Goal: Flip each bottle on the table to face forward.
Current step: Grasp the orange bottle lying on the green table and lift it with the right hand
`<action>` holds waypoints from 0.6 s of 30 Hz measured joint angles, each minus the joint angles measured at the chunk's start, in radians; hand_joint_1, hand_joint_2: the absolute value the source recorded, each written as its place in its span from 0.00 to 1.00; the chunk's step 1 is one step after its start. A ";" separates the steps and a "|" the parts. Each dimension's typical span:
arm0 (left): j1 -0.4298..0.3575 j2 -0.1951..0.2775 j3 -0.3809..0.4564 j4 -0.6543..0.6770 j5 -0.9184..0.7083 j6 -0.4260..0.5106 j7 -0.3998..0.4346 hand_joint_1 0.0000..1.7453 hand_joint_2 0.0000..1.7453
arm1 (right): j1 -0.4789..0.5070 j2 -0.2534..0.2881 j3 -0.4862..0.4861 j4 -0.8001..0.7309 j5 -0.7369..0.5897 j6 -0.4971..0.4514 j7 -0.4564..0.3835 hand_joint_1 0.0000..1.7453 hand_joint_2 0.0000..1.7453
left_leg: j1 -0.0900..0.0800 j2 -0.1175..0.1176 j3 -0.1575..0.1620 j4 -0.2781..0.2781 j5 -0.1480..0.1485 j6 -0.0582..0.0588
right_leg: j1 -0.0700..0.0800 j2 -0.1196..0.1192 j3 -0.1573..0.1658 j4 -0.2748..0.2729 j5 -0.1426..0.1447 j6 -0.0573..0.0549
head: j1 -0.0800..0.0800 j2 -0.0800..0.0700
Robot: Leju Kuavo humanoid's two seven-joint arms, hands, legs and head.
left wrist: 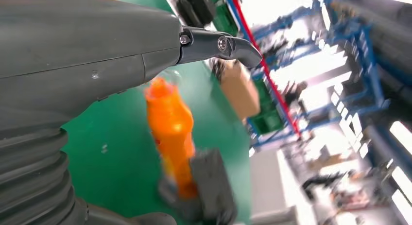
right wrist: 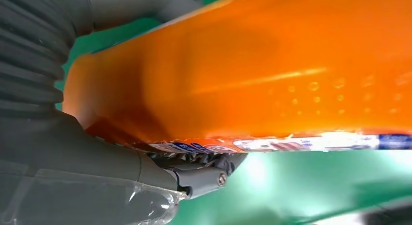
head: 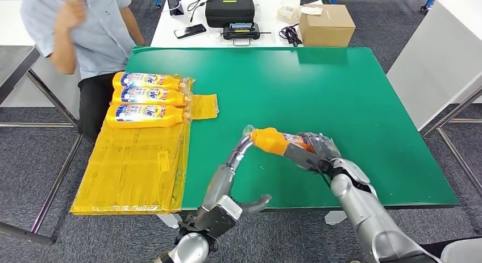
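My right hand [head: 315, 152] grips an orange bottle [head: 271, 140] by its body, held on its side just above the green table [head: 318, 87], cap end pointing left. Up close, the bottle's [right wrist: 252, 74] plain orange side fills the right wrist view, and a strip of label shows at its edge beside my right hand [right wrist: 73, 176]. My left hand [head: 227, 189] reaches up with its fingers stretched to the cap end and its thumb apart, holding nothing. In the left wrist view, a fingertip [left wrist: 238, 45] hovers by the bottle's [left wrist: 170, 123] cap. Three more bottles [head: 149, 95] lie label-up at the left.
The three bottles rest on a yellow sheet [head: 136, 172] covering the table's left edge. A person [head: 91, 30] sits at the far left corner. Behind stands a white table with a black case [head: 229, 8], a phone [head: 190, 30] and a cardboard box [head: 325, 24].
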 joint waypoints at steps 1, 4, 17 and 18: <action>0.001 -0.001 0.002 0.000 0.036 0.024 -0.022 0.00 1.00 | 0.020 0.000 -0.003 -0.023 -0.035 -0.016 -0.016 1.00 1.00 | 0.000 0.000 0.000 0.000 0.000 0.000 | 0.000 0.000 0.000 0.000 0.000 0.000 | 0.000 0.000; 0.013 -0.007 0.024 0.000 0.185 0.101 -0.088 0.00 1.00 | 0.103 0.018 -0.009 -0.128 -0.064 -0.136 -0.020 1.00 1.00 | 0.001 -0.001 -0.002 0.000 0.001 0.000 | 0.001 0.000 0.000 0.000 0.000 0.000 | 0.000 0.000; 0.059 -0.003 0.119 0.016 0.751 -0.034 0.025 0.00 1.00 | 0.277 0.154 0.053 -0.458 -0.135 -0.399 -0.072 1.00 1.00 | 0.000 -0.003 -0.015 0.000 0.002 -0.001 | 0.000 -0.001 -0.013 0.002 0.000 0.000 | 0.000 0.000; 0.059 -0.002 0.119 0.018 0.763 -0.043 0.031 0.00 1.00 | 0.277 0.159 0.060 -0.460 -0.143 -0.401 -0.080 1.00 1.00 | 0.000 -0.003 -0.015 0.000 0.002 -0.001 | 0.000 -0.001 -0.013 0.002 0.000 0.000 | 0.000 0.000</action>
